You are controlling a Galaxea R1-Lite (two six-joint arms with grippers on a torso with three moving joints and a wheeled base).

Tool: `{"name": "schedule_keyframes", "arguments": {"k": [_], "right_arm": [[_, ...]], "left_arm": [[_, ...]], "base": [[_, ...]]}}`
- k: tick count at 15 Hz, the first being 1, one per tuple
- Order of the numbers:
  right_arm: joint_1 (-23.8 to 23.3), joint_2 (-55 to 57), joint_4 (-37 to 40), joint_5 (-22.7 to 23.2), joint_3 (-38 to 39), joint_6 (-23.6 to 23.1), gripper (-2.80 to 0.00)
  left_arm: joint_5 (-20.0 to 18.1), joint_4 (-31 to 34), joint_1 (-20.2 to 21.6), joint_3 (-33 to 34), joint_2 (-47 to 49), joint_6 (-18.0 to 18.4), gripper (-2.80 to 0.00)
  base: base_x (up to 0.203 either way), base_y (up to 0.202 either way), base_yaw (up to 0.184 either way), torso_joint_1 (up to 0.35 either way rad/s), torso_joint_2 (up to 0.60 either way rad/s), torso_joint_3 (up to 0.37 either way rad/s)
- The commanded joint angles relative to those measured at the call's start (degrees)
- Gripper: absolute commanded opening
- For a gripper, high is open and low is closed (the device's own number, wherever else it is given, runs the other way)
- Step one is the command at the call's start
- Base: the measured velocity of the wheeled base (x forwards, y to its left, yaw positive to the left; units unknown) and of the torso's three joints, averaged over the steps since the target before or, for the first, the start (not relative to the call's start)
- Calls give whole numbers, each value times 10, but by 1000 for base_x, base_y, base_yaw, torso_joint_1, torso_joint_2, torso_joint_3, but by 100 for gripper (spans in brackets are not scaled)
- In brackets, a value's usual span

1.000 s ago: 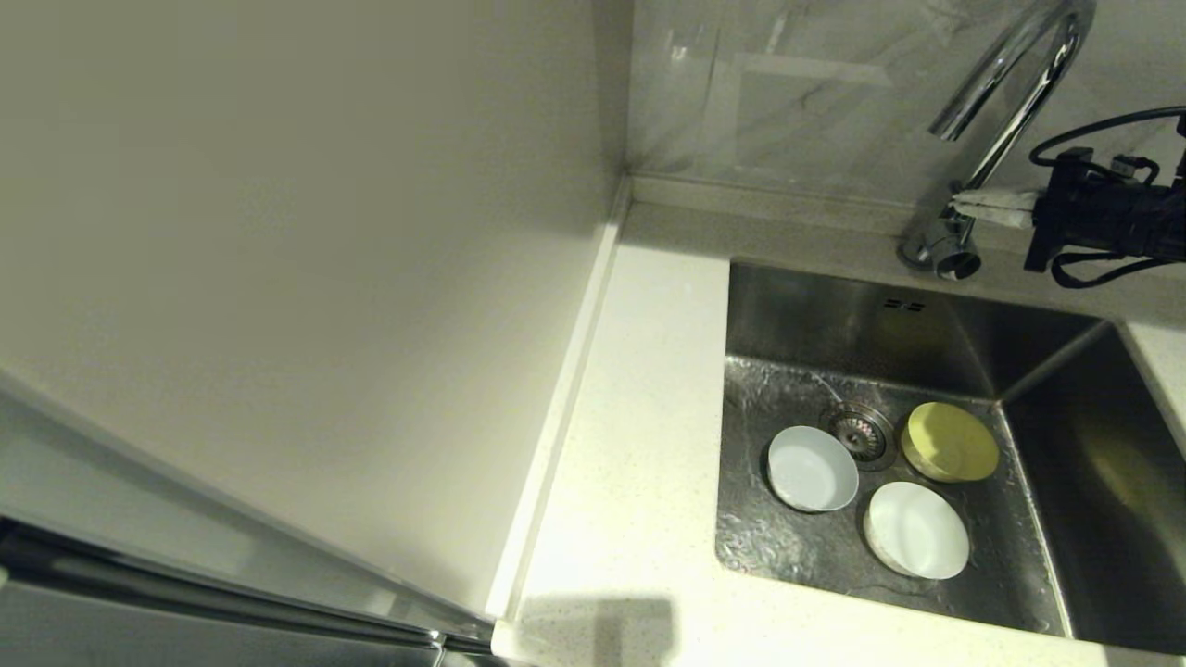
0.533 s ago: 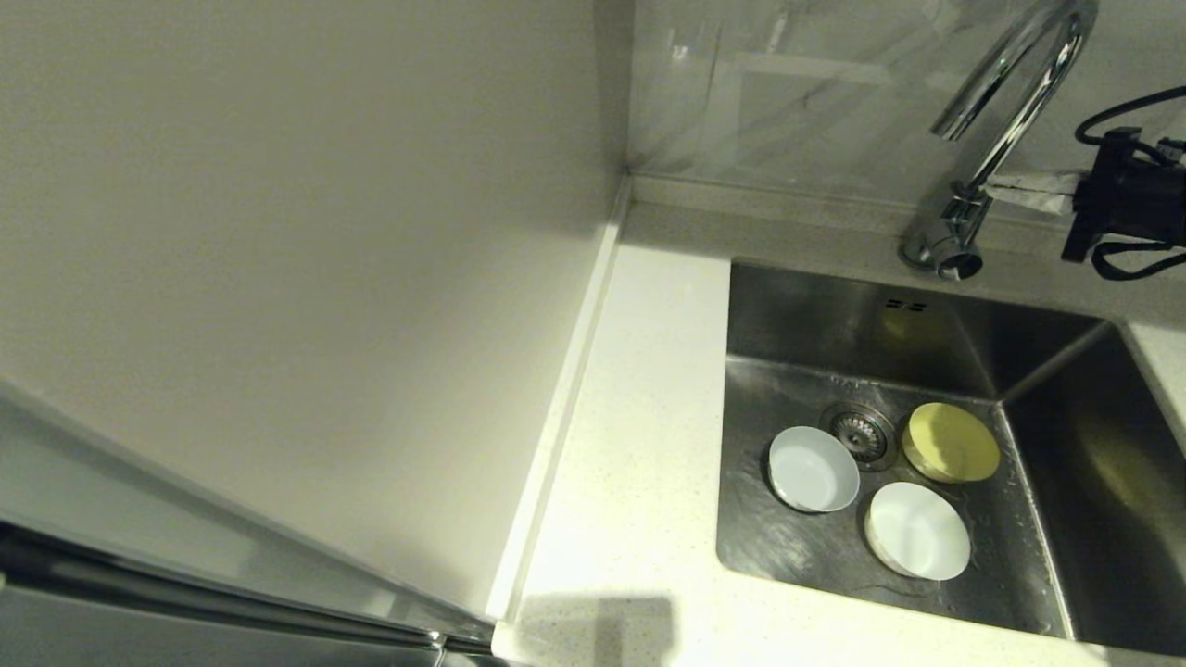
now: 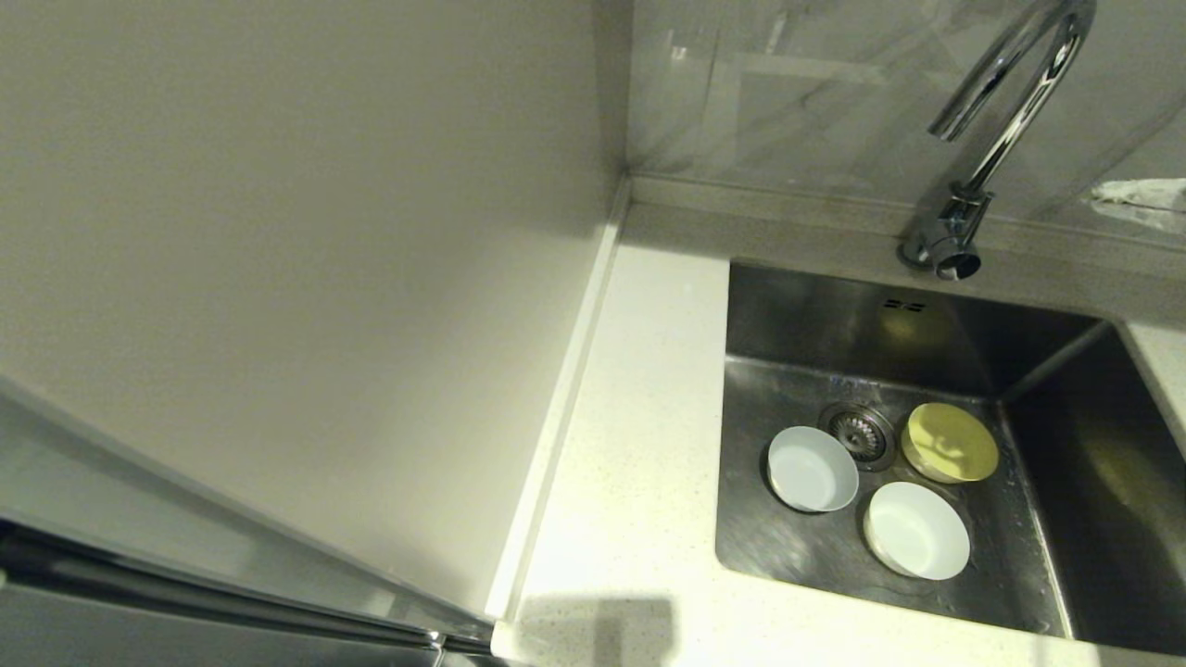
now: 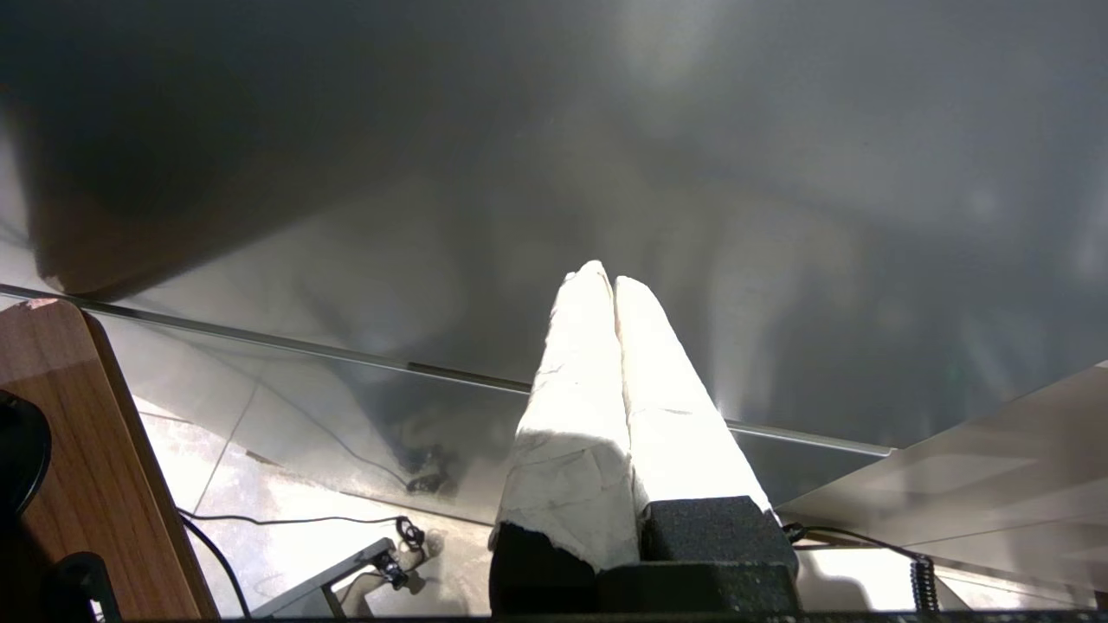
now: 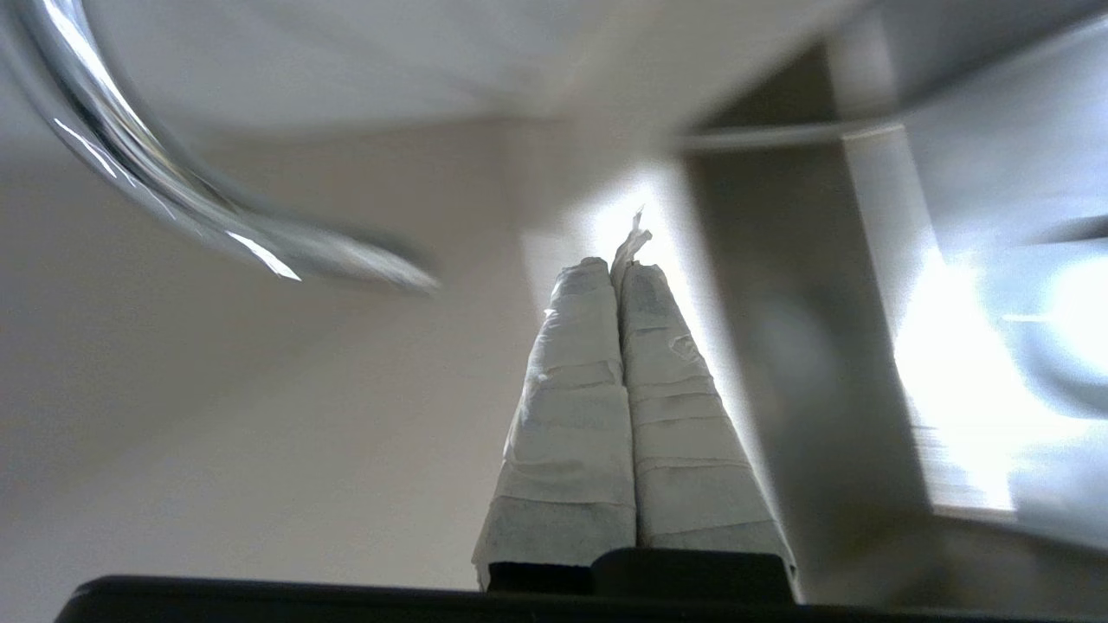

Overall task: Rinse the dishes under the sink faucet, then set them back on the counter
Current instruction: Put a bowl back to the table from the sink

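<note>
While three small round shallow bowls lie on the floor of the rectangular stainless steel sink (image 3: 788,306) at the lower right of the head view, none of them is held. The pale grey-blue bowl (image 3: 812,469) is seen just left of the round strainer drain (image 3: 860,433), the yellow bowl (image 3: 950,442) just right of it, and the white bowl (image 3: 916,530) below the two, nearest the lower edge of the frame. All three are set upright and close together, and water streaks are visible on the steel around them. The tall chrome gooseneck faucet (image 3: 1005,88) is mounted behind the basin at the upper right, its spout curved over the sink's back wall; no water stream can be made out. The white, finely speckled stone-like bench (image 3: 639,408) is seen left of and below the sink, bounded by a plain pale side panel (image 3: 278,259) that fills the left of the frame.

Only the pale wrapped tips of the right end effector (image 3: 1144,199) are caught at the right edge of the head view, beside the faucet and apart from it; in the right wrist view its fingers (image 5: 567,407) are pressed together on nothing. The left end effector (image 4: 613,285) is parked out of the head view, its fingers likewise pressed together and empty.
</note>
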Motion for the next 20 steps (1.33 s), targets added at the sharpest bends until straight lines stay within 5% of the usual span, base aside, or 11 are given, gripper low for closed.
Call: {"name": "schedule_keyframes", "arguments": {"k": [1,3,4,6,9,11,14,20], "right_arm": [[-24,-77,98,-32,63,-308,-280],[-39,-112,177,-135,162,-527,-280],[-44,-137,200,-189,219,-590,-280],[-42,-200,226,-250,287,-659,-280],[-12,-238,186,-282,350,-770,-280],[15,-239,122,-301,389,-791,-280],[61,-223,79,-416,406,-842,-280],[114,-147,77,-453,408,-850,-280]], "left_arm": [[0,0,0,2,0,0,-280],[0,0,0,2,0,0,-280],[0,0,0,2,0,0,-280],[0,0,-1,2,0,0,-280],[0,0,0,2,0,0,-280],[0,0,0,2,-1,0,-280],[0,0,0,2,0,0,-280],[0,0,0,2,0,0,-280]], "base": [[0,0,0,0,0,0],[0,0,0,0,0,0],[0,0,0,0,0,0],[0,0,0,0,0,0],[0,0,0,0,0,0],[0,0,0,0,0,0],[0,0,0,0,0,0],[0,0,0,0,0,0]]}}
